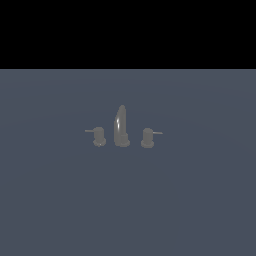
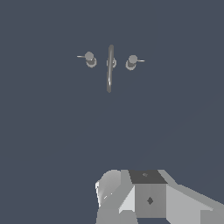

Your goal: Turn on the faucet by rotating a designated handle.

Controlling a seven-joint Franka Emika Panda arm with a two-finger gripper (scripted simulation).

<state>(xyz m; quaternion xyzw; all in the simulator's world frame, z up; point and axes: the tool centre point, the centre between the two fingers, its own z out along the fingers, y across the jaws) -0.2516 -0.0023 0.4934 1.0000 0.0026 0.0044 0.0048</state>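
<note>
Nearest the wrist camera we see a blocky grey part of the arm (image 2: 148, 197), filling the lower edge of that view. We take this to be the hand's body, though the render is too coarse to be sure, and no fingers show, so we cannot tell whether the gripper is wide or narrow. It does not appear in the exterior view at all.

Well apart from it, on the slate floor (image 1: 200, 200), stands the faucet (image 1: 121, 127): a tall spout (image 1: 120, 125) at centre with a knob on either side. The handle (image 1: 99, 136) sits at nine o'clock of the spout in the exterior view, just beside it but not touching. Its thin rod (image 1: 89, 131) lies roughly level, its long axis running nine-to-three and its free tip pointing toward nine o'clock, away from the spout. The twin knob (image 1: 147, 137) at three o'clock mirrors it.

Risks, as we judge them: the twins look alike, so an approach could settle on the wrong knob; the rod is slender, so a glancing push may slip off; and a close descent could clip the spout.
</note>
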